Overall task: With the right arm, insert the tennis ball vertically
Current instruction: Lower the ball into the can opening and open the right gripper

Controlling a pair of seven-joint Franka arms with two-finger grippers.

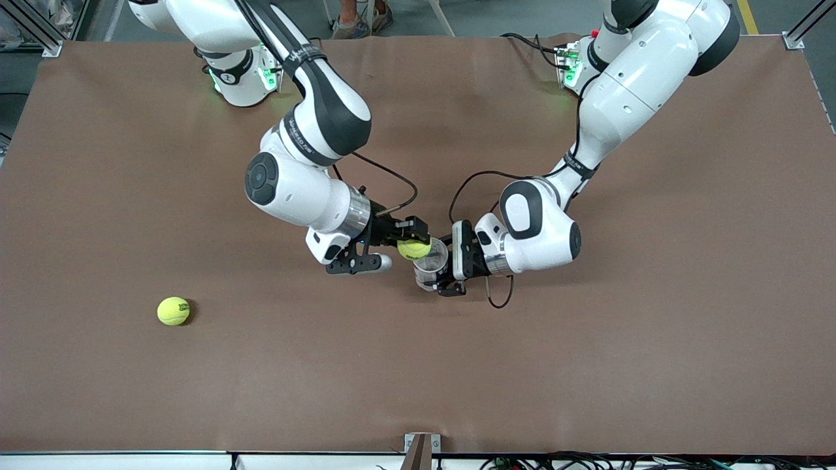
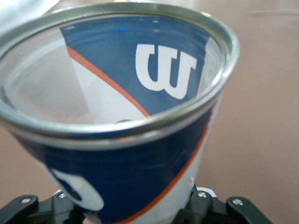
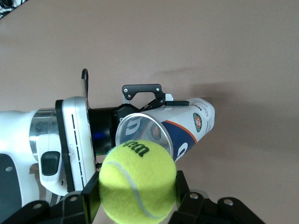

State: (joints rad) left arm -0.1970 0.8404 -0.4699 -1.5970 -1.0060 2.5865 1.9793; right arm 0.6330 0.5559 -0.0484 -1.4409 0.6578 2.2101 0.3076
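Front view: the right gripper [image 1: 414, 250] is clamped on a tennis ball [image 1: 414, 249] held over the open mouth of the ball can [image 1: 430, 264]. The left gripper [image 1: 441, 275] is closed round the can mid-table, tilted, its long axis running from the rim down toward the table. The ball sits between the right gripper's fingers [image 3: 89, 193], hiding part of the rim. A second ball [image 1: 173, 311] lies toward the right arm's end, nearer the camera.
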